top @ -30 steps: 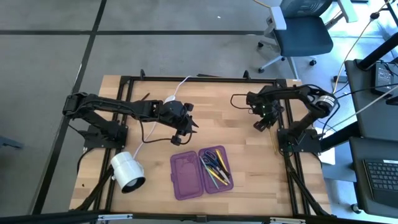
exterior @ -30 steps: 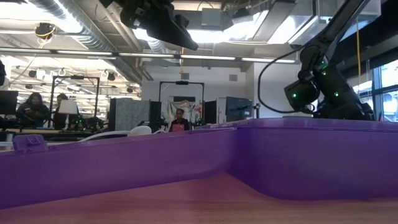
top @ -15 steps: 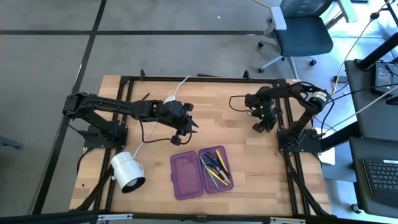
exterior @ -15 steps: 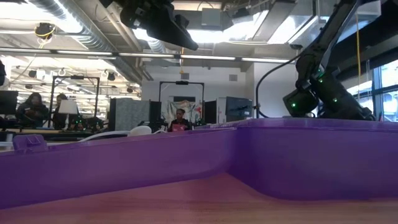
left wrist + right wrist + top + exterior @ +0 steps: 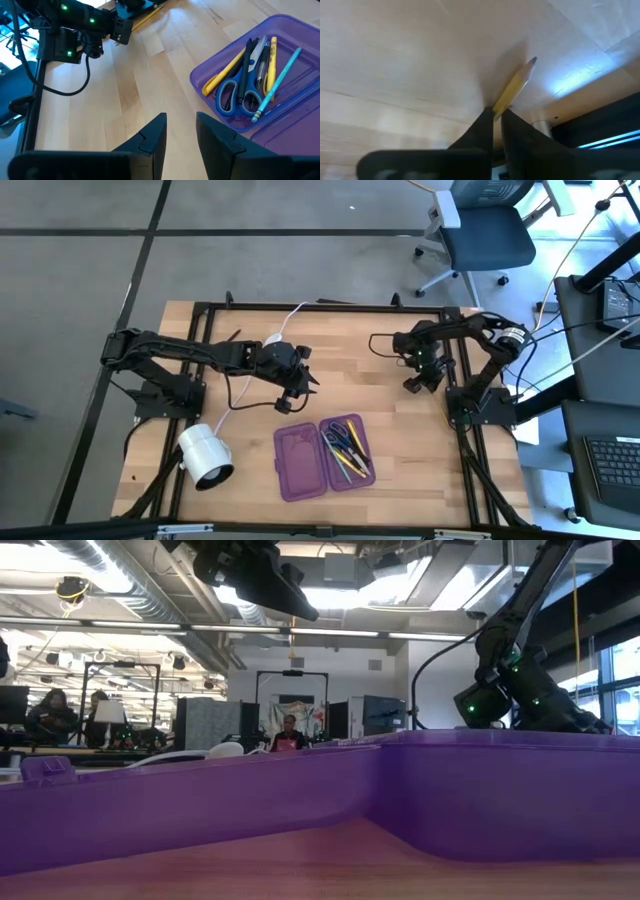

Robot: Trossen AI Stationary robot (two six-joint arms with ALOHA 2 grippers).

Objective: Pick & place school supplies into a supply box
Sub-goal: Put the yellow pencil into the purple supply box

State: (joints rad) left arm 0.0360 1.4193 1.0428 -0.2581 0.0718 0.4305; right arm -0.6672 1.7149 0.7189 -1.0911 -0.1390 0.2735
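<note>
1. Two arms are on the table, but only the right one works at this moment. My right pincer is low near the table's edge at 3 o'clock, and its fingers are pressed together on a yellow pencil. In the right wrist view the pencil lies flat on the wood with its dark tip pointing away. I judge the pincer comes from above because a flat thin pencil gives no other way to take it.
2. The supply box lies open at about 6 o'clock of the table, both purple halves flat, so things can be dropped in from above. The empty half is on the side of 9 o'clock. The other half already holds the blue-handled scissors and several pens and pencils.
3. My left pincer waits in the air near the middle of the table, just toward 12 o'clock from the box. Its fingers stand a little apart and hold nothing. I think it stays there to keep the way to the box free.
4. A white lamp lies at 8 o'clock, well apart from the box, and it is not part of the work.
5. The pencil is not lifted yet, I believe. Its grip is close to one end, so it may tilt when it is raised.
</note>
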